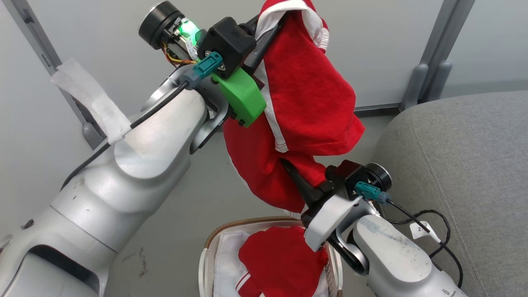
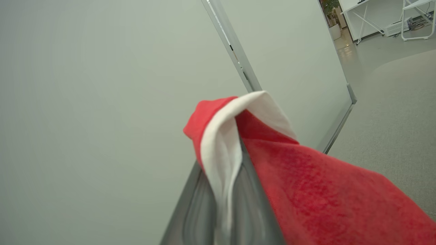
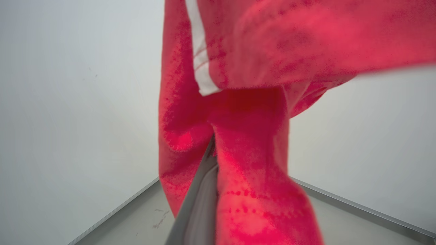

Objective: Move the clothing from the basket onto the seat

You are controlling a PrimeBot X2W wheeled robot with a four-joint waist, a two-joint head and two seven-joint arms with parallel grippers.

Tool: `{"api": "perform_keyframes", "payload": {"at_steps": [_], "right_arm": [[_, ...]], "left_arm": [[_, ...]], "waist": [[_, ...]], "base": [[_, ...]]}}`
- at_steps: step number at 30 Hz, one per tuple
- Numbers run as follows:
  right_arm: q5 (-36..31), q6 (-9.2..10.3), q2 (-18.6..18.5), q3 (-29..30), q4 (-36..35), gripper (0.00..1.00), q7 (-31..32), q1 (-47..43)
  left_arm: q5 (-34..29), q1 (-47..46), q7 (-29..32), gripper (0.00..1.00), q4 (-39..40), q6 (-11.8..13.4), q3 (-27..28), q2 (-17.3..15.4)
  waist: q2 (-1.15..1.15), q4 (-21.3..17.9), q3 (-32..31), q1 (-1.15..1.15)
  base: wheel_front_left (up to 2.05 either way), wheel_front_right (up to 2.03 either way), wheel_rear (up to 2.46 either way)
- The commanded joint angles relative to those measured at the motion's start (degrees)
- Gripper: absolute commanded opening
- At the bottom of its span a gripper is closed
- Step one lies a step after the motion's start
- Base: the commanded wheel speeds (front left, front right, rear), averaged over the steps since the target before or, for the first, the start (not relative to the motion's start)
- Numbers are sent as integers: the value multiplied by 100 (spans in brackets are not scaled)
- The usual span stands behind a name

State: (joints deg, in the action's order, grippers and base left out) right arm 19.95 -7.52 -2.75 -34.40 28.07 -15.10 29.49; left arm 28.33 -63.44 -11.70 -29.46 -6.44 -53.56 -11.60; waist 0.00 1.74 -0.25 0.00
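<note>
red clothing [image 1: 305, 103] with white stripes, grey woven seat [image 1: 466, 165], white basket [image 1: 214, 237] with brown rim

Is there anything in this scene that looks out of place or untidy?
Nothing is damaged or spilled. The red garment hangs bunched and twisted between the left gripper and right gripper, clear of the basket; another red piece lies crumpled inside it.
</note>
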Motion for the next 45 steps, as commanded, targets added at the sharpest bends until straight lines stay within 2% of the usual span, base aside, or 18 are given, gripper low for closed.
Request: {"api": "perform_keyframes", "payload": {"at_steps": [1, 9, 10, 11, 12, 13, 18, 22, 28, 37, 45], "right_arm": [[-41, 6, -24, 25, -56, 0, -10, -104], [-237, 6, -23, 268, -278, 0, -10, -222], [-273, 6, -23, 312, -311, 0, -10, -226], [-311, 6, -24, 370, -355, 0, -10, -233], [-334, 6, -24, 417, -388, 0, -10, -249], [-372, 6, -23, 475, -429, 0, -10, -274], [-572, 6, -25, 772, -573, 0, -10, -329], [-718, 6, -25, 1018, -635, 0, -10, -371], [-896, 6, -23, 1252, -713, 0, -10, -444], [-1034, 6, -23, 1409, -788, 0, -10, -512], [-1106, 6, -23, 1475, -798, 0, -10, -466]], "left_arm": [[60, 112, -39, 0, -73, 47, 36, -31], [328, 461, -180, 0, -435, 70, 168, -7], [388, 530, -214, 7, -463, 73, 218, 12], [474, 633, -248, 34, -487, 79, 278, 36], [536, 726, -265, 47, -504, 76, 313, 56], [573, 857, -298, 100, -528, 68, 343, 68], [720, 1477, -353, 100, -588, 47, 539, 123], [690, 2068, -350, 100, -340, 14, 898, 171], [452, 2889, -346, 100, -164, -25, 1313, 252], [267, 3771, -347, 100, -90, -90, 1772, 457], [31, 4248, -347, 100, -55, -108, 1953, 608]], "waist": [[0, -26, -1, 0], [0, -104, 0, 0], [0, -109, -1, 0], [0, -113, 0, 0], [0, -115, 1, 0], [0, -117, 0, 0], [0, -120, 7, 0], [0, -105, 7, 0], [0, -90, -3, 0], [0, -88, 8, 0], [0, -122, 30, 0]], "base": [[0, 0, 0], [0, 0, 0], [0, 0, 0], [0, 0, 0], [0, 0, 0], [0, 0, 0], [0, 0, 0], [0, 0, 0], [0, 0, 0], [0, 0, 0], [0, 0, 0]]}}
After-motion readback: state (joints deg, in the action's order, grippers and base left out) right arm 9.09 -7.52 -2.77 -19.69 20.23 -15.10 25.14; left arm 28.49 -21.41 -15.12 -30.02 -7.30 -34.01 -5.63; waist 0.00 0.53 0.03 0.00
